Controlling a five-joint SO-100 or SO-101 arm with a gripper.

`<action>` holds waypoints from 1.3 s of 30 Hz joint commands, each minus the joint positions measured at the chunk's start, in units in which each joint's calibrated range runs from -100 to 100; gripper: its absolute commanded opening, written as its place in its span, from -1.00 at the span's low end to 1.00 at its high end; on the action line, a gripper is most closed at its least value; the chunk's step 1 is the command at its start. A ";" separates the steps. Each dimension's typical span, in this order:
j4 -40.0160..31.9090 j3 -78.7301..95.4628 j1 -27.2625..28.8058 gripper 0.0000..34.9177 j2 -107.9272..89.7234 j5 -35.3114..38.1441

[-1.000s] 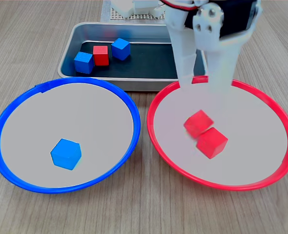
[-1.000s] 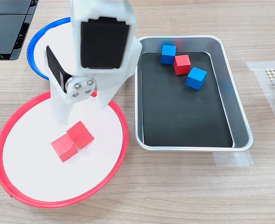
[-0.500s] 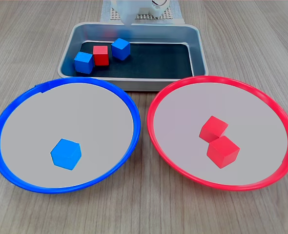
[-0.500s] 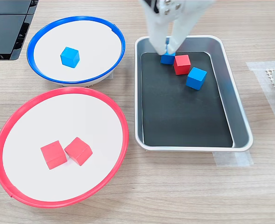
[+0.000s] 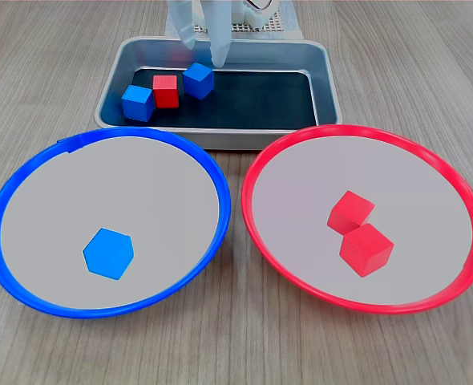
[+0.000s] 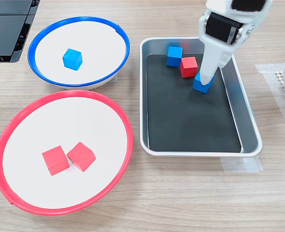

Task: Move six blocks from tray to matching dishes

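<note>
The rectangular silver-grey metal tray with a black floor sits at twelve o'clock in the first exterior view and at three o'clock in the second exterior view. It holds three small cubes in a loose row: a bright blue cube, a bright red cube just beside it, and another bright blue cube close on the red one's other side.

The white gripper reaches down into the tray over this last blue cube. In the first exterior view its two pale fingers stand apart, spread wider than the cube, with their tips just above the cube at its twelve o'clock; they do not clasp anything. In the second exterior view the fingers overlap the top of the cube, and whether they touch it cannot be told.

The round blue-rimmed dish with a pale grey centre lies at eight o'clock in the first exterior view and eleven o'clock in the second exterior view, with one blue cube resting inside it. The round red-rimmed dish with a pale centre lies beside it, at four o'clock in the first exterior view, and holds two red cubes touching each other. Everything rests on a light wooden tabletop.
</note>
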 commanded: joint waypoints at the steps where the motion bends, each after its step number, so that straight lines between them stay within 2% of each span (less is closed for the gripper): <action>1: -1.66 -0.52 1.97 -0.06 0.88 2.74; 9: -8.26 0.12 5.36 -0.04 6.26 5.62; 16: -11.64 2.12 1.22 -0.15 8.90 4.93; 17: -11.31 2.21 0.66 -0.31 8.82 4.93; 19: -10.65 2.30 -0.28 -0.96 8.47 4.49; 22: -7.60 -0.06 -0.75 -0.99 8.30 4.20; 24: -2.15 -8.26 -1.70 -0.99 9.07 1.22; 25: 1.23 -16.36 -2.64 -1.00 10.18 -2.54; 27: 3.54 -30.83 -3.11 -1.00 13.34 -10.16; 29: 3.38 -43.76 -2.73 -1.00 18.54 -16.65; 32: 2.39 -58.87 -2.26 -1.00 30.14 -22.47; 39: -1.57 -78.08 -1.79 -0.99 50.69 -25.74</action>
